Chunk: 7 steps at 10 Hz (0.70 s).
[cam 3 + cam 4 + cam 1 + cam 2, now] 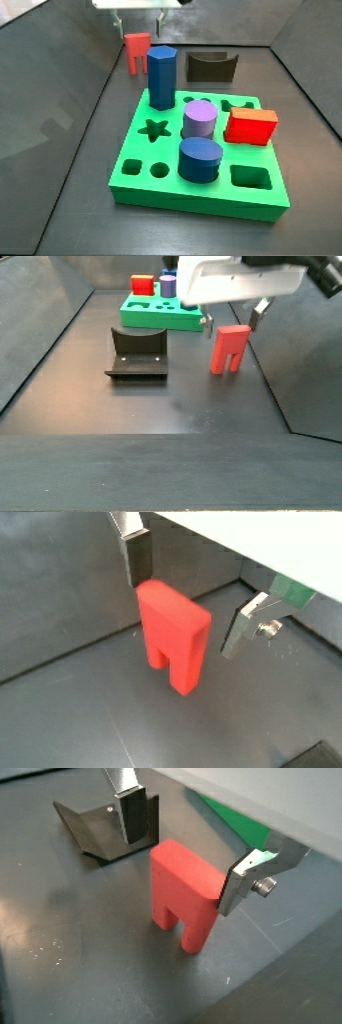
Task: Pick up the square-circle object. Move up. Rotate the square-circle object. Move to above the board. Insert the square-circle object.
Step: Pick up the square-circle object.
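**Pegs and a bracket on a dark floor**

The fixture (pixel 211 66), a dark L-shaped bracket on a base plate, stands on the dark grey floor (pixel 80 150) and shows in both side views and in a wrist view (pixel 107 823). In a side view, a tall blue prism (pixel 162 76) stands upright in front of the fixture and to its left. A purple cylinder (pixel 199 120) stands further forward, with a red cube (pixel 250 126) just beside it. A blue cylinder (pixel 201 158) stands farthest from the fixture.
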Motion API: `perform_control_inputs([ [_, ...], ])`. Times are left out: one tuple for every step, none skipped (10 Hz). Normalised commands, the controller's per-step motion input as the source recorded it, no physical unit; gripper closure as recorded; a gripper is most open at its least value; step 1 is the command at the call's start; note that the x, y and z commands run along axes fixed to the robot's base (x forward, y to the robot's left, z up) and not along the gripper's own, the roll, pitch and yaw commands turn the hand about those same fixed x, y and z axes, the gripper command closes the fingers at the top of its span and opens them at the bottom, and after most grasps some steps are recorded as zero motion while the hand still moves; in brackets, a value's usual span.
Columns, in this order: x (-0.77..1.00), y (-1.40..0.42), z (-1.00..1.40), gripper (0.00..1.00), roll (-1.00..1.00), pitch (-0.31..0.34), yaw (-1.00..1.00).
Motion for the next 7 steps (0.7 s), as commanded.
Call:
perform_control_inputs([
  [0.15,0.0,-0.49,0.0,0.0,0.0,0.05],
  [0.09,0.0,-0.46,0.0,0.0,0.0,0.06],
  [0.01,0.0,-0.33,0.0,0.0,-0.009,0.04],
  [0.0,0.0,-0.21,0.0,0.0,0.0,0.03],
  [-0.02,0.0,0.0,0.0,0.0,-0.031,0.0],
  [0.0,0.01,0.0,0.0,0.0,0.0,0.0],
  [0.0,0.0,0.0,1.0,0.0,0.0,0.0],
])
